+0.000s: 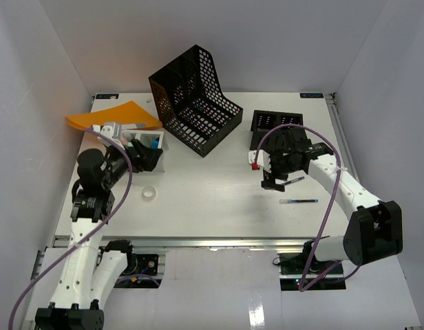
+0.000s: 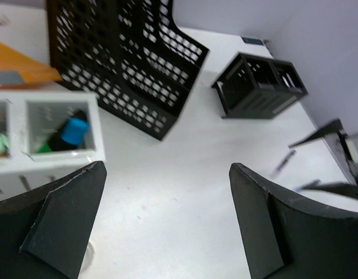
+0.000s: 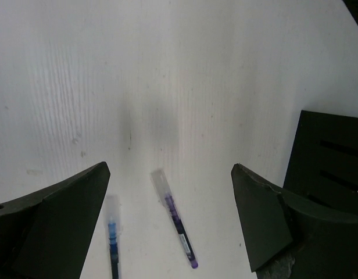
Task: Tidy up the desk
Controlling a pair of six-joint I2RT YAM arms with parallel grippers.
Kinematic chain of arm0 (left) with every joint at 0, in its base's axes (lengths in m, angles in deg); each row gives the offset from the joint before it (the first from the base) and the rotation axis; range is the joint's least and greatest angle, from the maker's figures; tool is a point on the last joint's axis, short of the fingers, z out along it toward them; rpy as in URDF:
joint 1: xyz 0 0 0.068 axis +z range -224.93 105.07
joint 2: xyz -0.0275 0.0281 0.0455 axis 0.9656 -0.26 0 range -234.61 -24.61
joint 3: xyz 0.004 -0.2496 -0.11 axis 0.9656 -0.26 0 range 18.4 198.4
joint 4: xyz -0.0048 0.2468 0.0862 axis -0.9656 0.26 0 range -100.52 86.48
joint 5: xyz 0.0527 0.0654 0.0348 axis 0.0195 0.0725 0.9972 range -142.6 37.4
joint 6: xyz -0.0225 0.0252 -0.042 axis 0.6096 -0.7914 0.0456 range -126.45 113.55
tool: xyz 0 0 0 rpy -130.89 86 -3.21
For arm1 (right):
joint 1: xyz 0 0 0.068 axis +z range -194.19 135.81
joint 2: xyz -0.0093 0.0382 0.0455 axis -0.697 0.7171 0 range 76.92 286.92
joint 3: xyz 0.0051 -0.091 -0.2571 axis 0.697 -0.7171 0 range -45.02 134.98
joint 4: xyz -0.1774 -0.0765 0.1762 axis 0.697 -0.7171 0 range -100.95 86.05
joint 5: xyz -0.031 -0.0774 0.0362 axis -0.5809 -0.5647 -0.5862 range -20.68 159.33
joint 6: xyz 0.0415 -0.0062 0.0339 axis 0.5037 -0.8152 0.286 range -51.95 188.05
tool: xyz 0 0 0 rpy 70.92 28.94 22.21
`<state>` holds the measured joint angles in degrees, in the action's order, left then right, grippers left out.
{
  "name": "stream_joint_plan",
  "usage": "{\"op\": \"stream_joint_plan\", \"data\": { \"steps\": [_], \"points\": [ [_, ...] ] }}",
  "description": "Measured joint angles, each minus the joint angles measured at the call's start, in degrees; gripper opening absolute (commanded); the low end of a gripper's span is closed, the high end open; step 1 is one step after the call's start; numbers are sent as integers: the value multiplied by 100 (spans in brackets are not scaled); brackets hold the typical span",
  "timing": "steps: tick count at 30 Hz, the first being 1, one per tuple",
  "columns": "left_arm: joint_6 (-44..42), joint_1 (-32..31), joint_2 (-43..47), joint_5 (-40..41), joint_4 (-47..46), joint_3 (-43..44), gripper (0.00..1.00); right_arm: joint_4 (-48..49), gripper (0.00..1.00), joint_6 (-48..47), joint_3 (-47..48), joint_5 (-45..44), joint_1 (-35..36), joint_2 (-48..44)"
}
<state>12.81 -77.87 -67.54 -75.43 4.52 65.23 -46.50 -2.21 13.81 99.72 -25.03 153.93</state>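
The white desk (image 1: 212, 206) has a silvery rail along its front edge. My right gripper (image 1: 274, 183) hovers open and empty over it, right of centre. In the right wrist view it (image 3: 170, 174) hangs above a purple pen (image 3: 179, 224) and a blue pen (image 3: 113, 241), both lying flat. In the top view one pen (image 1: 292, 181) lies by the fingers and another (image 1: 299, 201) nearer the front. My left gripper (image 1: 150, 159) is open and empty beside a white organizer tray (image 1: 149, 141). In the left wrist view it (image 2: 167, 168) is above bare desk (image 2: 167, 192).
A black mesh file rack (image 1: 195, 103) stands at the back centre. A black pen holder (image 1: 277, 124) is behind the right gripper. An orange folder (image 1: 112, 115) lies at the back left. A tape roll (image 1: 149, 194) lies left of centre. A blue-capped marker (image 2: 71, 131) sits in the tray.
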Motion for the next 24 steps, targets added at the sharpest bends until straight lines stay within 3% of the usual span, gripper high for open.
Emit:
{"op": "stream_joint_plan", "data": {
  "steps": [5, 11, 15, 24],
  "points": [
    [864, 0, 751, -748, -207, -1265, 98, -393, 87, -1124, -6, -754, -225, 44],
    [1442, 0, 1186, -1124, -185, -2105, 98, -522, 75, -1947, 34, -1344, -647, 545],
    [1769, 0, 1465, -1297, -222, -2423, 98, -534, 70, -2293, 210, -1784, -832, 1268],
    [2061, 0, 1691, -1587, -298, -2482, 98, -513, 69, -2659, 435, -1964, -832, 1979]
  ]
}}
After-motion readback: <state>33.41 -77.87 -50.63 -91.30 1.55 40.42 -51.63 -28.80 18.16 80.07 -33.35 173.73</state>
